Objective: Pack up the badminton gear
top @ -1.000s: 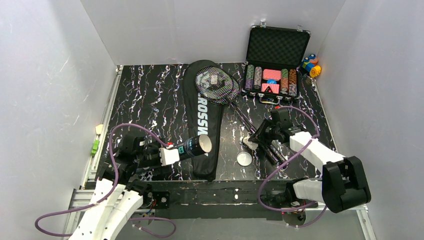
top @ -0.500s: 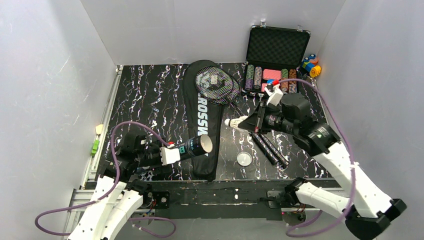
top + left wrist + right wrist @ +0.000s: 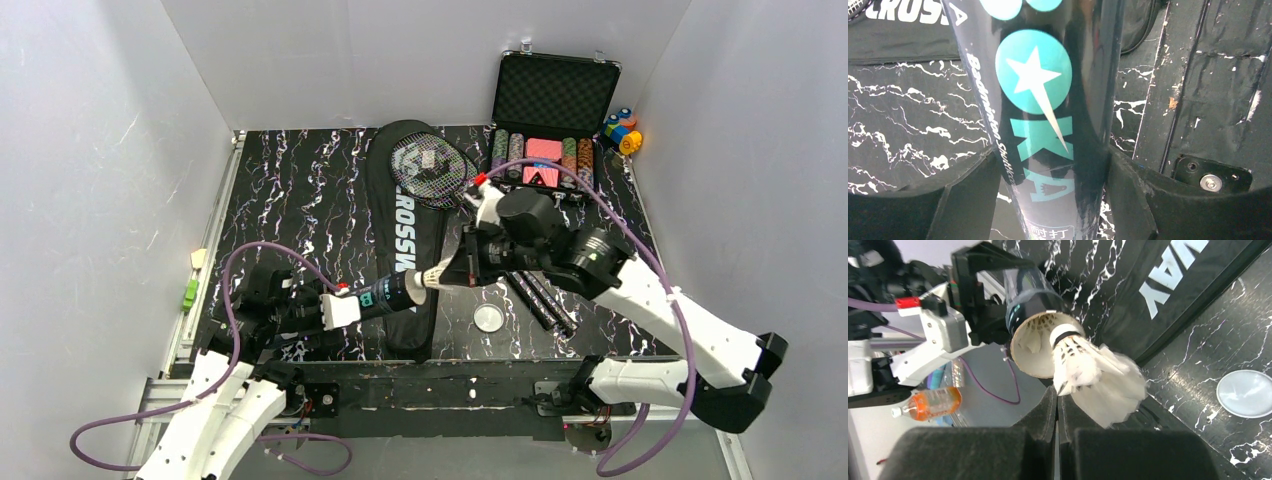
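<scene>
My left gripper (image 3: 340, 308) is shut on the dark teal-lettered tube (image 3: 388, 295), held tilted low over the black CROSSWAY bag (image 3: 405, 235), open mouth to the right. In the left wrist view the tube (image 3: 1048, 125) fills the gap between both fingers (image 3: 968, 195). My right gripper (image 3: 458, 272) is shut on a white feather shuttlecock (image 3: 437, 277) by its skirt. In the right wrist view the shuttlecock (image 3: 1093, 375) has its cork end at the tube's mouth (image 3: 1035, 345). The round lid (image 3: 488, 318) lies on the table. Two black racquets (image 3: 432, 170) lie across the bag. Another shuttlecock shows inside the tube.
An open black case of poker chips (image 3: 545, 150) stands at the back right, with small coloured blocks (image 3: 622, 130) beside it. The racquet handles (image 3: 540, 295) lie under my right arm. White walls close the table on three sides. An orange bottle (image 3: 928, 405) lies off the table.
My right arm has lifted the shuttlecock from beside the racquet handles and carried it left to the tube's mouth. The left gripper and tube have stayed in place.
</scene>
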`<action>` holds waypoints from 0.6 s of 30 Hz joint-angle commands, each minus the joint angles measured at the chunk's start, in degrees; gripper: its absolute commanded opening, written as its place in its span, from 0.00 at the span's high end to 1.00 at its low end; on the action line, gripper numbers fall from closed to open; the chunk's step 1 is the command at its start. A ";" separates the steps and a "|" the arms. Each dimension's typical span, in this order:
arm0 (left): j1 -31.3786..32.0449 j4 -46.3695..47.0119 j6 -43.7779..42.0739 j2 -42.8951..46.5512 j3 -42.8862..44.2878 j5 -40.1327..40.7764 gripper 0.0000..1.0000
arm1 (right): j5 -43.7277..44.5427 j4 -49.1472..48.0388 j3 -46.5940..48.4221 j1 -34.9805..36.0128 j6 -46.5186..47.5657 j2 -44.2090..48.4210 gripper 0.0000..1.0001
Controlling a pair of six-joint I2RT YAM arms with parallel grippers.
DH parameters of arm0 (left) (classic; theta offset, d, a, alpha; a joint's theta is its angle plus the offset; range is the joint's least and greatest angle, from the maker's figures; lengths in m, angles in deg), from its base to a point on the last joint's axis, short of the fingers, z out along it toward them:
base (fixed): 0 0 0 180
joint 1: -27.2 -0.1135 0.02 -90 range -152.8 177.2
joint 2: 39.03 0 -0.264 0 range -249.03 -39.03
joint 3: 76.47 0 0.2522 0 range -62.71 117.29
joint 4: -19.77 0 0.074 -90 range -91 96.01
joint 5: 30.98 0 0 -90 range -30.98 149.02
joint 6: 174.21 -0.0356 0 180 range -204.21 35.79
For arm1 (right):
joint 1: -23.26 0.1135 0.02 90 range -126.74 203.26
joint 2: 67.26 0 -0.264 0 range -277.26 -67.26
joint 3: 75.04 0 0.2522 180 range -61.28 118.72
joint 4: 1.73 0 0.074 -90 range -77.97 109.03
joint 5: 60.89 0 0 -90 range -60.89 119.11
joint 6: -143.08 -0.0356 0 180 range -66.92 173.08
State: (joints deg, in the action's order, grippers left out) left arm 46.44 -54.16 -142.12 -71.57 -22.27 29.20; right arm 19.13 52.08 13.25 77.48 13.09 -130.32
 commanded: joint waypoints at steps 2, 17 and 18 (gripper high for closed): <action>0.10 0.75 -0.63 0.37 1.53 -1.01 0.86 | 1.80 -1.03 4.69 3.56 1.38 -3.30 0.99; 0.22 0.48 -0.79 1.31 1.25 -1.27 0.86 | -2.04 -9.60 2.98 7.03 -1.55 -7.91 0.99; 0.18 0.45 -0.72 1.25 1.36 -1.33 0.87 | -2.35 -10.08 2.92 7.12 -1.61 -8.33 0.99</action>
State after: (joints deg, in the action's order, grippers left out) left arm 46.44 -54.48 -142.28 -70.95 -22.27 29.59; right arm 18.84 47.53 16.57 83.99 12.35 -137.54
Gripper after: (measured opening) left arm 0.664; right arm 0.029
